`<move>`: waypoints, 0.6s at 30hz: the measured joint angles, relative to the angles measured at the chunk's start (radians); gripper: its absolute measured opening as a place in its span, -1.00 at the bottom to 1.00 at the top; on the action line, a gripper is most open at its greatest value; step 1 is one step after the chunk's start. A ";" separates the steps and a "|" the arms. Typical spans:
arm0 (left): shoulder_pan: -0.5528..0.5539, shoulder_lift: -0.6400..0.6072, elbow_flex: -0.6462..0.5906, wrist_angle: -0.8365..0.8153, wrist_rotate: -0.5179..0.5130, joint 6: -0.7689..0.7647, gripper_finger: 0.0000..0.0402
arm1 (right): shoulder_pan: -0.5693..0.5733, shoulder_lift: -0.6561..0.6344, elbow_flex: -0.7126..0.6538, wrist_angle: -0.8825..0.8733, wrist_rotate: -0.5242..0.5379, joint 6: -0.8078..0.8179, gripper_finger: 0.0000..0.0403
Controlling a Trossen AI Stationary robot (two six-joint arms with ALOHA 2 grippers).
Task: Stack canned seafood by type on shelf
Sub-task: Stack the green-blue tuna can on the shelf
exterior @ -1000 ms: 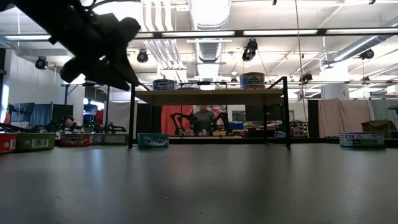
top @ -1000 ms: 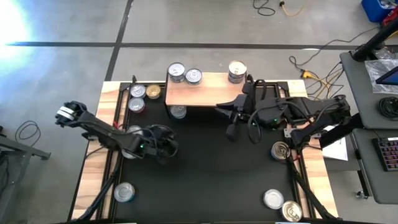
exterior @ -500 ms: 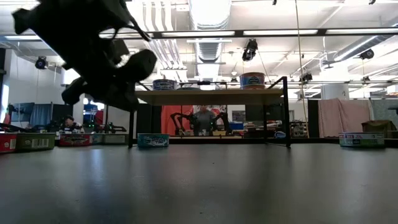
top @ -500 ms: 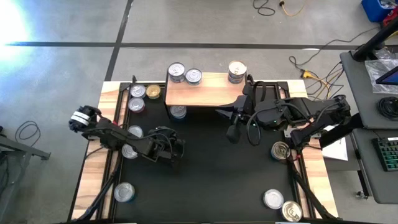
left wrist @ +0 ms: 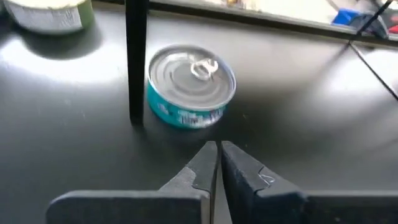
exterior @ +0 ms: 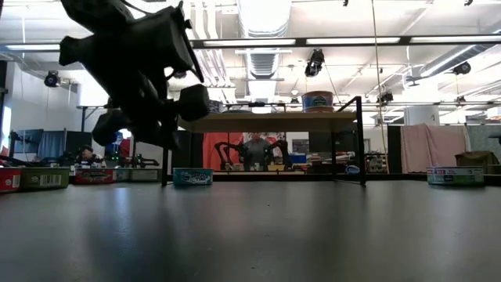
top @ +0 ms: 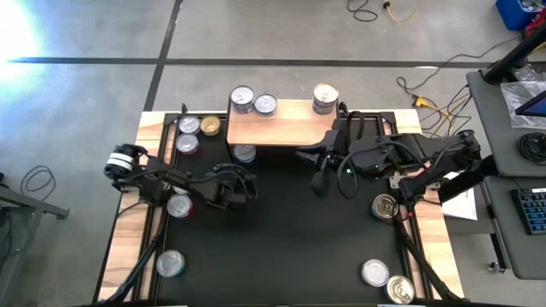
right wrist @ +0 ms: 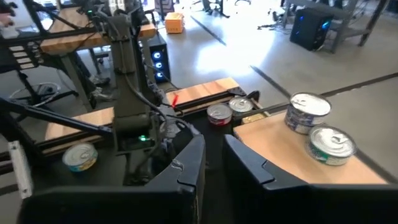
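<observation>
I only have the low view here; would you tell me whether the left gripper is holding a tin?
Observer: No. The left wrist view shows the left gripper shut, with nothing between its fingers.
Operator: Thank you. Which tin is nearest to it?
Observer: A teal-labelled tin on the black mat just ahead, beside the shelf's black leg.
Operator: And where is the right arm?
Observer: The right gripper waits above the mat by the front right corner of the shelf.

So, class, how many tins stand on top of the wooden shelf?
5 on the shelf: a stack of two tins at its far left corner, a single tin beside it, another stack of two at the far right corner.
</observation>
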 joint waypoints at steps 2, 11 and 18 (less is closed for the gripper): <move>-0.008 0.022 0.001 0.000 -0.066 0.028 -0.98 | 0.000 0.000 0.000 -0.003 -0.001 0.004 -0.76; -0.042 0.175 0.001 0.010 -0.467 -0.083 -0.98 | -0.001 0.000 0.000 -0.004 0.000 -0.007 -0.78; -0.016 0.300 0.055 0.026 -0.516 -0.102 -0.98 | -0.019 0.000 0.000 -0.033 0.008 0.000 -0.78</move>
